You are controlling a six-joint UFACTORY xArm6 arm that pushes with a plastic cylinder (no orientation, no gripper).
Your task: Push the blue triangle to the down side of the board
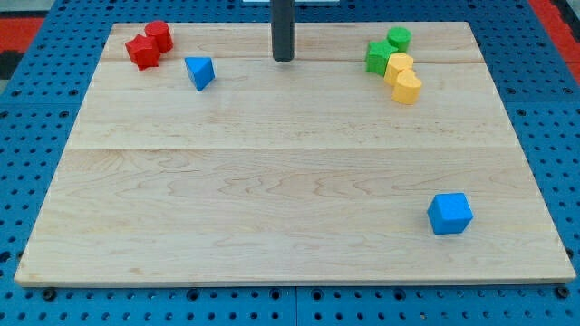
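The blue triangle (pixel 200 71) lies near the view's top left of the wooden board (pixel 290 181). My tip (pixel 284 59) touches the board near its top edge, to the right of the blue triangle and well apart from it. The dark rod rises straight up out of the view's top.
A red star-shaped block (pixel 142 52) and a red cylinder (pixel 159 35) sit at the top left, left of the blue triangle. Two green blocks (pixel 381 56) (pixel 399 38) and two yellow blocks (pixel 399 66) (pixel 408 88) cluster at the top right. A blue cube (pixel 449 214) sits at the bottom right.
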